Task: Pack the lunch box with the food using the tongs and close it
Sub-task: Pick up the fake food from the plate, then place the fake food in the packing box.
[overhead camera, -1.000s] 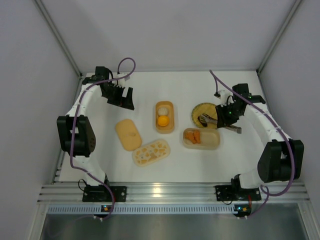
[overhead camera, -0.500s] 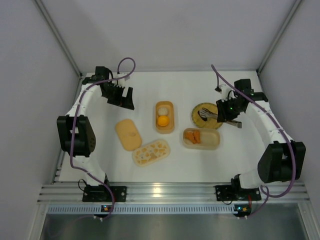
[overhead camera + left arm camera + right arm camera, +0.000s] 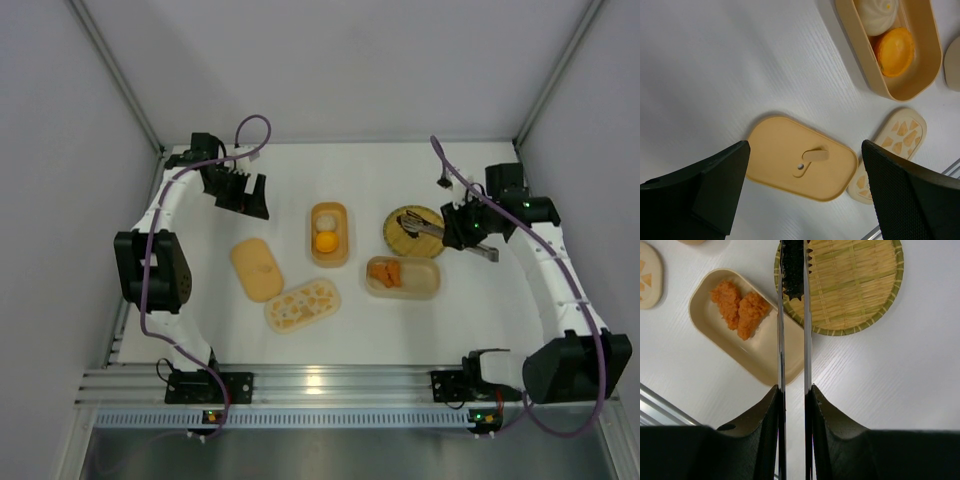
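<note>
Top external: tongs (image 3: 428,230) run L-R, tips pointing left over plate (image 3: 398,241).

Table (image 3: 300,180): white and matt, with a fine ribbed grain showing in the wrist views.
Back wall (image 3: 340,60): plain pale grey panel, rising from the far edge of the table.
Left wall (image 3: 50,200): same pale grey, slanting outward in the top view.
Right wall (image 3: 600,120): pale grey, mirroring the left.
Corner struts (image 3: 115,75): slim grey metal bars where the side panels meet the back.
Rail (image 3: 340,382): slotted aluminium, along the near edge.
Vented strip (image 3: 340,417): just below the rail.
Light: even, with soft shadows.
</note>
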